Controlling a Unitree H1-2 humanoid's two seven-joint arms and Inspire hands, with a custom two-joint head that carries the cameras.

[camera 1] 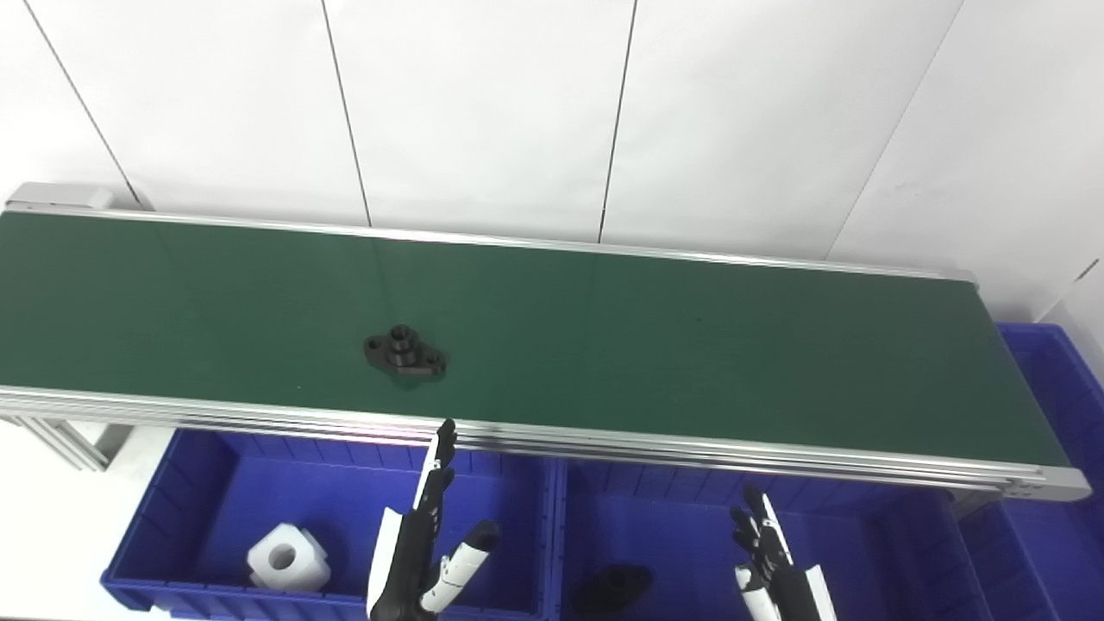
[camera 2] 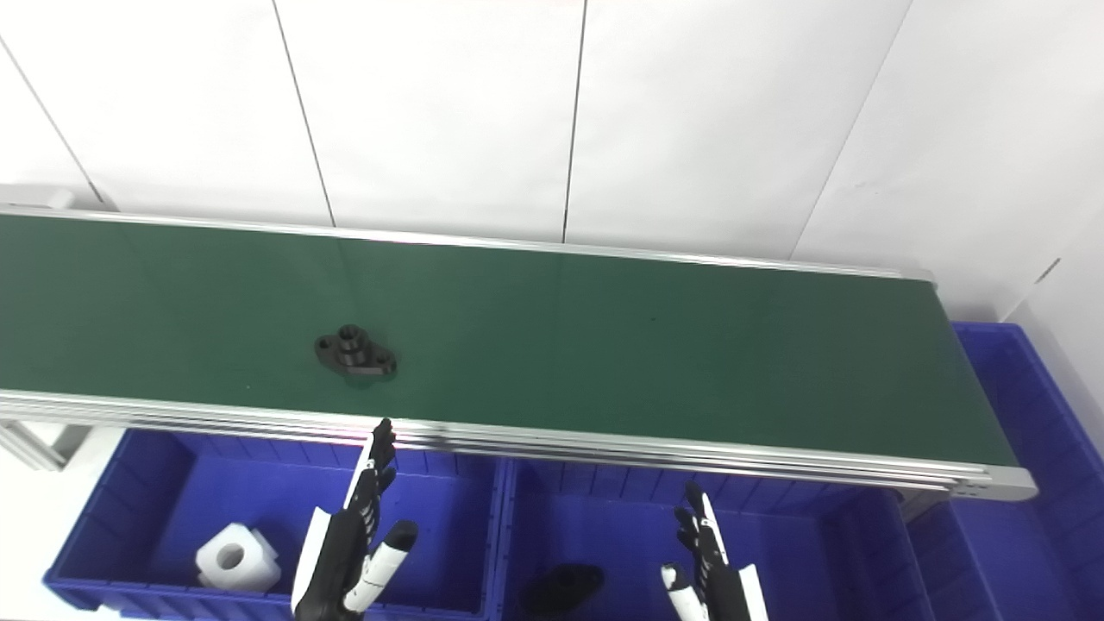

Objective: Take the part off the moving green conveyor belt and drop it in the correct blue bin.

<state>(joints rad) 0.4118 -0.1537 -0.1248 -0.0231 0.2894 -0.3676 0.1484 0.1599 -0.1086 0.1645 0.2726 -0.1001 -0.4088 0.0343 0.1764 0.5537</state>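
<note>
A black flanged part (camera 1: 405, 352) lies on the green conveyor belt (camera 1: 690, 362), left of centre near the front rail; it also shows in the right eye view (camera 2: 355, 354). My left hand (camera 1: 424, 539) is open, fingers pointing up, over the left blue bin (camera 1: 190, 483), just below the front rail and slightly right of the part. My right hand (camera 1: 770, 561) is open and empty over the middle blue bin (camera 1: 880, 535). The left bin holds a white part (camera 1: 288, 558). The middle bin holds a black part (camera 1: 613, 588).
The silver front rail (camera 1: 655, 448) of the conveyor runs between the hands and the belt. A third blue bin (camera 1: 1056, 379) stands past the belt's right end. A white panelled wall rises behind the belt.
</note>
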